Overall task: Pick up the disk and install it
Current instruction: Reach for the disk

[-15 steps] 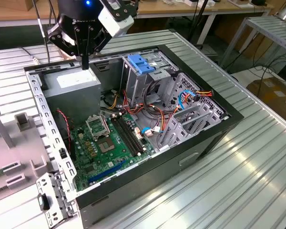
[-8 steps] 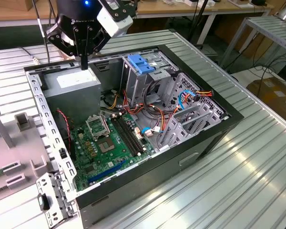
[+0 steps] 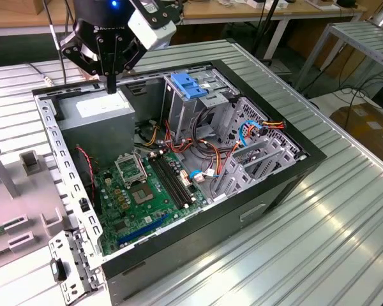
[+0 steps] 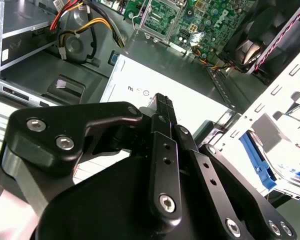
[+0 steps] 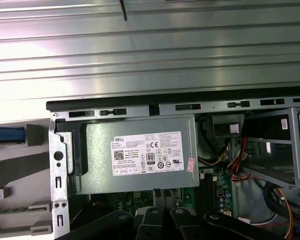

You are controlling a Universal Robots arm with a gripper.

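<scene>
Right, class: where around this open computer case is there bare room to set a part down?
The ribbed table on the exterior view's right of the case is bare. The top of the power supply is flat and free, though the gripper hangs close above it. Crowded: cables and motherboard inside.

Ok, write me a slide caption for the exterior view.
Closed gripper poised over the grey power supply in a corner of an open computer case on a ribbed metal table.

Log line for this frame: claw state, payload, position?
claw: shut | payload: nothing | position: just above power supply in open computer case
</scene>
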